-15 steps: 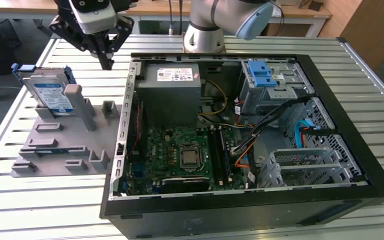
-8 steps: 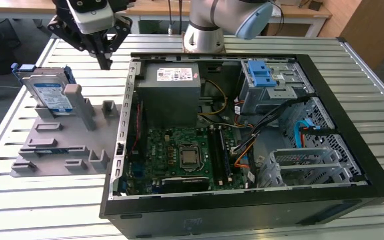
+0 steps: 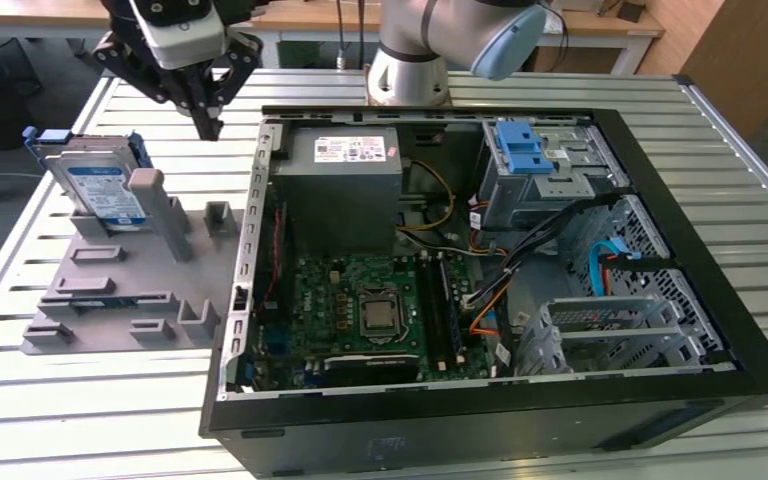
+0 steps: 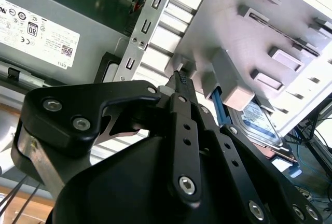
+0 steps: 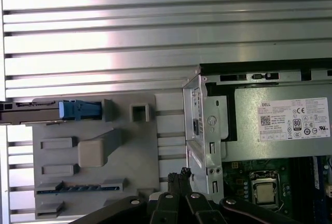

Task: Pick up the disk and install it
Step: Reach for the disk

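Nearest in the exterior view: a table [image 3: 91,420] of ribbed, pale metal slats, shiny under the light. On it, a big black case [image 3: 491,430], boxy and matte, lying open. Inside, a flat green circuit board [image 3: 357,310] with a square silvery chip at its middle; behind that, a plain grey metal power box [image 3: 344,190] with a white sticker, and a perforated grey cage [image 3: 558,175] topped by a blue plastic latch.

To the exterior view's left of the case, a flat grey plastic holder [image 3: 117,300], smooth, dotted with blocky posts and slots. At its far end, propped on edge and leaning against a post: the disk [image 3: 104,185], a thin silver rectangle with a white-and-blue label, framed in blue plastic. Seen again past the post in the second wrist view [image 4: 262,123] and edge-on in the first wrist view [image 5: 31,112].

Just beyond and above, between disk and case: the gripper [image 3: 208,128], black angular metal links with round bolt heads. Fingers pressed tip to tip into a narrow point, holding nothing, in both wrist views [image 4: 180,77] [image 5: 182,172]. Near the disk, not touching it.

Farthest back, the smooth rounded silver arm base [image 3: 404,70].
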### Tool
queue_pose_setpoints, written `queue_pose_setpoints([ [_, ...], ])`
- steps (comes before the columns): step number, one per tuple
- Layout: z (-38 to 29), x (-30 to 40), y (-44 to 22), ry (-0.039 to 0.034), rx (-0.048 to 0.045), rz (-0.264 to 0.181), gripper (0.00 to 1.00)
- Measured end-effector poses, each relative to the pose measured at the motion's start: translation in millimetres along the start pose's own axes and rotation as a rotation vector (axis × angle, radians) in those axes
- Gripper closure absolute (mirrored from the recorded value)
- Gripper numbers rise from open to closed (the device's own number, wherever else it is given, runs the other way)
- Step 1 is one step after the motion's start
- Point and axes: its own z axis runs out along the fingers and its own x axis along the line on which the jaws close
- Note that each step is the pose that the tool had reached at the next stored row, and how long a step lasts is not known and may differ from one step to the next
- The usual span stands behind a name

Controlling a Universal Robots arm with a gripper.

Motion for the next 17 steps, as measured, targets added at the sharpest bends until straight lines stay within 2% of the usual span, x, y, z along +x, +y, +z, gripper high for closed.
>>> queue_pose_setpoints([
  [17,0.9,4.9,-0.4,0.0000,0.0000,0.000,0.89],
])
